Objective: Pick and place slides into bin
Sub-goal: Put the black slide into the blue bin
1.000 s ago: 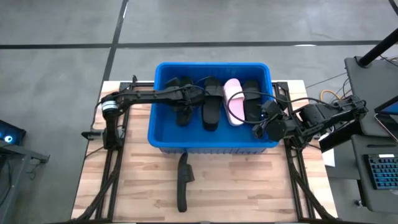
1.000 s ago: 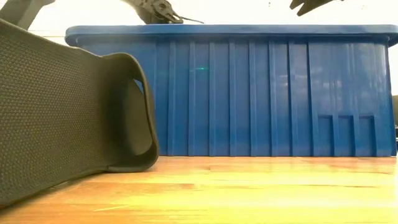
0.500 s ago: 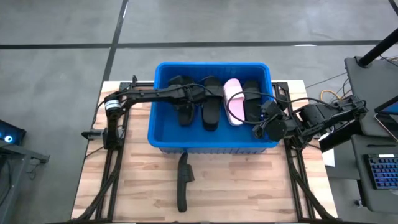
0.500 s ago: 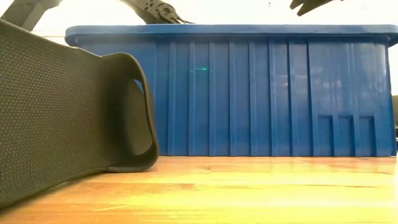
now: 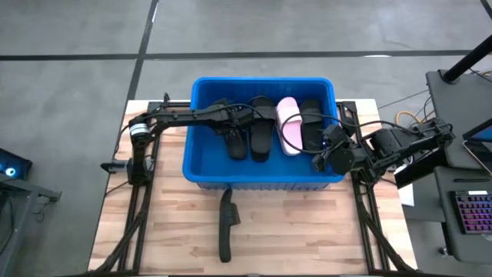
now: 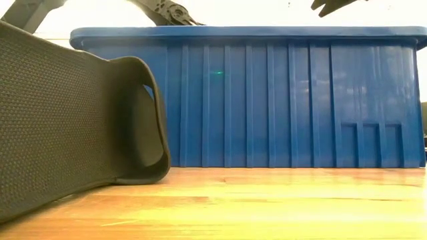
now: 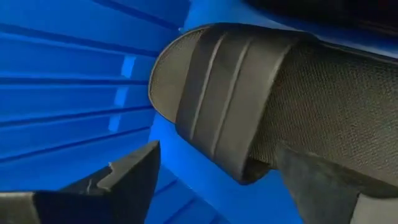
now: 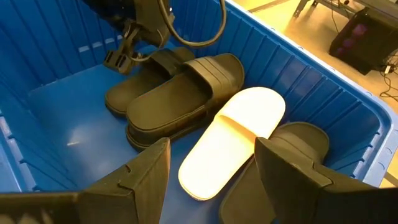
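The blue bin stands at the table's far side. On its floor lie three black slides and one pale pink slide. My left gripper reaches in from the left and is open just over the leftmost black slide, which lies flat with its strap up. My right gripper hovers open above the bin's near right corner, with nothing in it. Another black slide lies on its side on the wooden table in front of the bin. My left gripper's fingers stand apart at the leftmost black slide's strap end, slanting down from the table's left. One finger shows in front of the sole's edge; whether it touches the slide I cannot tell. The slide rests on the bin floor.
The bin's ribbed walls rise well above the table. The slide on the table fills the low view's left. Bare wood lies left and right of it. Cables and a dark stand are beyond the table's right edge.
My left gripper has rolled a little and let go of the leftmost black slide. The slide has come down onto the bin floor and now lies flat beside the other black slide, a little farther right than before.
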{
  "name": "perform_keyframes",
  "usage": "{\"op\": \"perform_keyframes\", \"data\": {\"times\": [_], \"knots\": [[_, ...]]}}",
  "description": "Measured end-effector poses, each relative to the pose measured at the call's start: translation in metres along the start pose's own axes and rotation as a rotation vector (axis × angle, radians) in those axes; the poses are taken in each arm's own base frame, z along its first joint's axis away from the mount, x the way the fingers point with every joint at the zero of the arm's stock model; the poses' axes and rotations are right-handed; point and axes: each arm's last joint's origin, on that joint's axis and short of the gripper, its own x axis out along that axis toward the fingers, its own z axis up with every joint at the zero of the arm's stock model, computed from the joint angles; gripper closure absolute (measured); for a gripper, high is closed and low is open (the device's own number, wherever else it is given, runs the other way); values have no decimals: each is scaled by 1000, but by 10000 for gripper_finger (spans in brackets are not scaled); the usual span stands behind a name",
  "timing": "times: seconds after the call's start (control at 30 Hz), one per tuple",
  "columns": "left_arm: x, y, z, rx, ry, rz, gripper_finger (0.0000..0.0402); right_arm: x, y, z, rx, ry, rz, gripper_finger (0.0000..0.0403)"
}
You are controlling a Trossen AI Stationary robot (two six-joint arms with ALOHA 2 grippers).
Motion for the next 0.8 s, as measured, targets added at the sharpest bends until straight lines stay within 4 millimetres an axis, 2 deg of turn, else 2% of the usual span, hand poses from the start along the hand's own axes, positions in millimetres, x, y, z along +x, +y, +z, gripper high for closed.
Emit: {"op": "perform_keyframes", "data": {"times": [0.13,0.3,0.4,0.5,0.67,0.8], "knots": [[-10,0,-2,19,3,-5,92,0,0,0,0,0,0,179],[-48,4,-5,51,-33,-21,100,0,0,0,0,0,0,179],[-86,8,-8,59,-107,-66,108,0,0,0,0,0,0,179],[-130,8,-13,40,-240,-209,113,0,0,0,0,0,0,179],[-192,-9,-28,169,-417,-516,114,0,0,0,4,0,0,179],[-236,-25,-47,261,-531,-608,114,0,0,0,16,0,0,179]]}}
